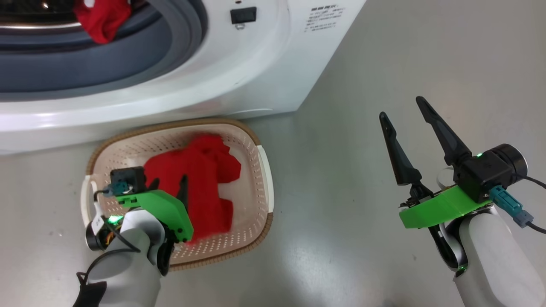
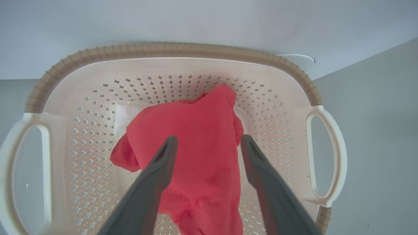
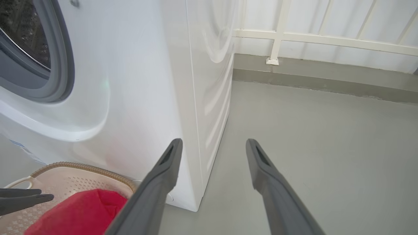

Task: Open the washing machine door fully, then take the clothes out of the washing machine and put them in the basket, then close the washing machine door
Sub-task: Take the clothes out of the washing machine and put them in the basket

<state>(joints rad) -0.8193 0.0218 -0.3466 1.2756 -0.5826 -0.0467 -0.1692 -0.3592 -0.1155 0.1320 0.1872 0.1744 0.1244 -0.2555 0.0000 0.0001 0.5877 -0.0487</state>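
The white washing machine [image 1: 239,64] stands open, and one red garment [image 1: 101,19] hangs over its grey rubber ring [image 1: 179,38]. The door is out of view. On the floor in front sits the cream basket [image 1: 261,170] with another red garment [image 1: 209,170] inside. My left gripper [image 1: 169,181] hovers over the basket. In the left wrist view the left gripper [image 2: 209,140] is open, its fingers [image 2: 163,163] either side of the garment [image 2: 196,130], which lies loose in the basket [image 2: 163,49]. My right gripper [image 1: 401,106] is open and empty above bare floor, right of the basket.
Grey floor [image 1: 384,51] stretches to the right of the machine. A white railing [image 3: 326,39] and a low kerb [image 3: 310,75] close it off behind. A black latch socket [image 1: 243,15] sits on the machine front. The basket's rim [image 3: 81,167] nearly touches the machine's base.
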